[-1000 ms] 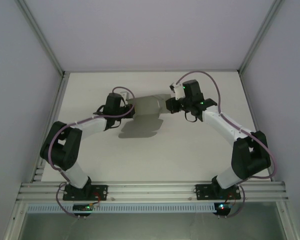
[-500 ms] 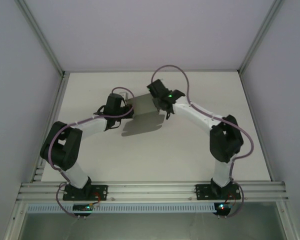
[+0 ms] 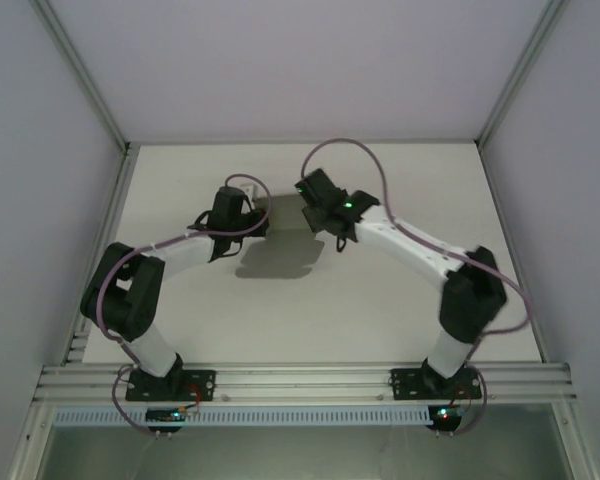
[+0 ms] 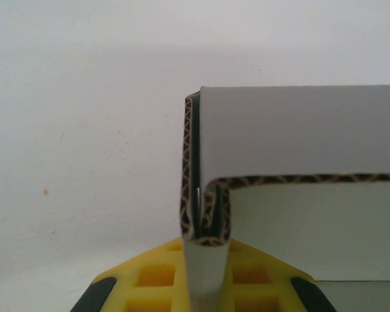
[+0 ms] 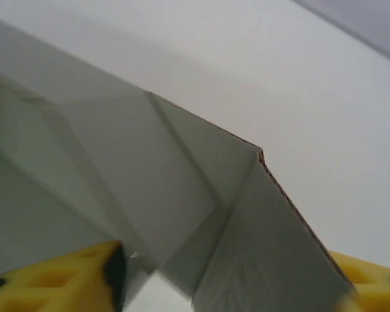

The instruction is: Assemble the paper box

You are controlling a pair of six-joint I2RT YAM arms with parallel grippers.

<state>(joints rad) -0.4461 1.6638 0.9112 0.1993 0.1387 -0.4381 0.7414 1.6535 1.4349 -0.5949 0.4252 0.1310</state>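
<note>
Grey paper box (image 3: 280, 222), pinched by 1 wall (image 4: 205, 214) in the left gripper (image 4: 207, 286), is steadied for the right gripper (image 5: 214, 283), jaws seemingly apart around a flap (image 5: 201, 195).

Soft, even light from above, no glare. The paper box (image 3: 285, 215) casts a faint grey shadow toward the near edge of the desk (image 3: 390, 310). The right wrist view is blurred along its bottom.

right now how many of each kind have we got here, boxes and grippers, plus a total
paper box: 1
grippers: 2 (left gripper, clamped on a folded edge of the box; right gripper, fingers wide apart around a flap)
total: 3
</note>
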